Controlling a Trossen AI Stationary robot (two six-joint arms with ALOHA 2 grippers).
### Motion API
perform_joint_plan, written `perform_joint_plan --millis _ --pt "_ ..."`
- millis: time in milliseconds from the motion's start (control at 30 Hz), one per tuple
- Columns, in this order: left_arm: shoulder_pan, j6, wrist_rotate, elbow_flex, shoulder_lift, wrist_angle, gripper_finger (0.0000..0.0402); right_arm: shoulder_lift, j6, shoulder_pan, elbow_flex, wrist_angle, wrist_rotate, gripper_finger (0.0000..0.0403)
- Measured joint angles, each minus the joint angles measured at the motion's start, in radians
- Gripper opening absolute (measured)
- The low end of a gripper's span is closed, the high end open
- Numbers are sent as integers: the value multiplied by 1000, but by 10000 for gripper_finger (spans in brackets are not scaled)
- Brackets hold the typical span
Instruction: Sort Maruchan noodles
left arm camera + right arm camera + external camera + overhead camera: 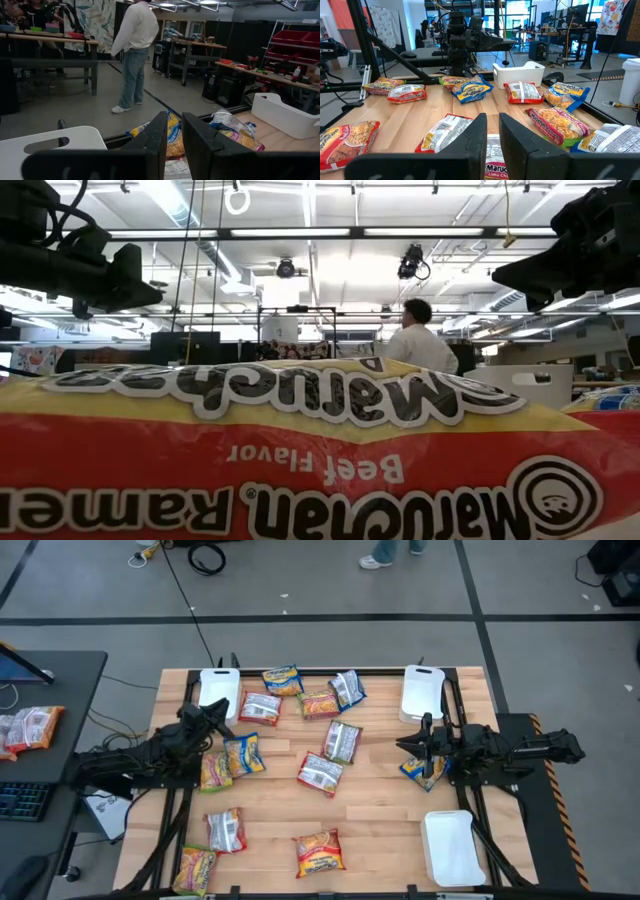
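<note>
Wrist views: left gripper [174, 137] and right gripper [492, 137] each show fingers a narrow slot apart, gripping nothing. High view shows Maruchan noodles [320, 773] scattered across the wooden table [380, 820] among white trays [450, 845]; a person [132, 50] stands beyond.

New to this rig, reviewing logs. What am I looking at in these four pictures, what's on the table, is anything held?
It is a two-armed robot at a wooden table. The overhead picture shows everything: the left gripper over the table's left side, the right gripper on the right side. Scattered between them lie the Maruchan noodles, about a dozen crinkly packets, plus three white trays.

The table-level camera is almost blocked by one beef-flavour packet lying right in front of it. The other two pictures come from cameras on each wrist, looking past that arm's own dark fingers.

Both grippers stand slightly apart, a narrow gap showing, and neither holds anything. People in the background are bystanders.
</note>
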Motion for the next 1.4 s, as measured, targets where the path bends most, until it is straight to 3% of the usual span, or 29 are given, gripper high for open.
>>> perform_joint_plan --millis 200,533,600,800,933,1133,1400 --pt "0 -4 2 0 0 0 62 0 0 0 0 0 0 56" --pt "0 -108 96 0 0 29 62 0 0 0 0 0 0 56" --pt "0 -132 151 0 0 22 62 0 0 0 0 0 0 56" --pt "0 -186 442 0 37 46 62 0 0 0 0 0 0 56" --pt "-20 -210 488 9 89 81 62 0 0 0 0 0 0 56" --pt "-116 -174 475 149 284 82 62 0 0 0 0 0 0 56" --pt "-286 -57 374 391 750 69 62 0 0 0 0 0 0 56"
